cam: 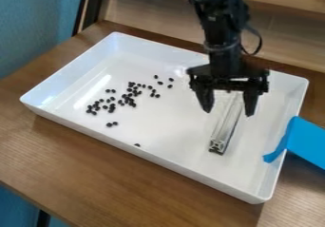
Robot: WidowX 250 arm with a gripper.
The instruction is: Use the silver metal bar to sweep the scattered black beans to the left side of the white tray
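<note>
The gripper is positioned over the right half of the white tray. Its two fingers are spread wide, with nothing held between them. The metal bar lies in the right half of the tray, its far part behind and between the fingers and its end face toward the near side. Contact between fingers and bar cannot be confirmed. Small black beans are scattered left of the bar, with a single bean at the near wall. Blue tape overlaps the tray's right wall.

Step in hand, as judged: positioning, prior to any grasp. Next-move requirement, if the bar is to be gripped: align both fingers astride its long sides, confirm depth above the tray floor, then close evenly.
</note>
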